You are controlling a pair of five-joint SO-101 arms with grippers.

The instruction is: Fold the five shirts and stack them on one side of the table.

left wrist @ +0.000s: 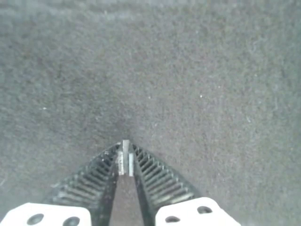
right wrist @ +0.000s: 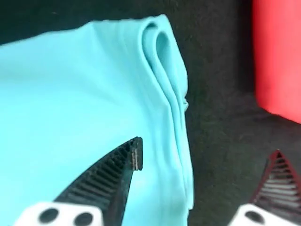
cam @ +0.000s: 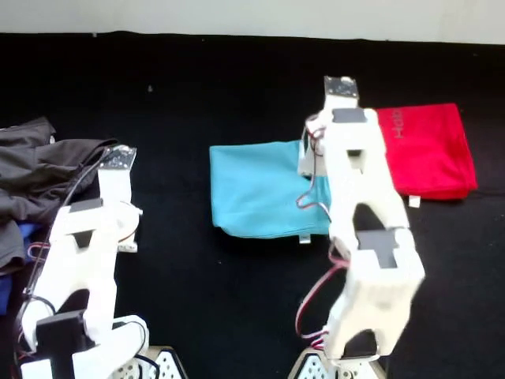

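- Showing as a pale mark near its far left corner, the print (cam: 397,125) on the red shirt (cam: 430,150) is too small to read.
- One white tag (cam: 304,238) sticks out from the near edge of the teal shirt (cam: 252,189); a second tag (cam: 413,201) sits at the red shirt's near edge. No writing can be made out on either.
- The teal shirt lies folded mid-table, with the red shirt folded just to its right and slightly farther back. A strip of black table (cam: 237,300) shows between them.
- The right gripper (right wrist: 207,155) is spread wide over the teal shirt's (right wrist: 70,94) right edge. One finger (right wrist: 127,165) hangs over the teal cloth and the other over the bare strip beside the red shirt (right wrist: 277,56). It grasps nothing.
- That teal edge shows a rolled fold with several layers.
- The left gripper (left wrist: 124,150) is clenched, its tips meeting, with only table cloth beneath it and nothing held.
- Dark shirts (cam: 31,166) lie crumpled in a heap at the table's left side, just left of the left arm, with a bit of blue cloth (cam: 24,233) at the heap's near side.
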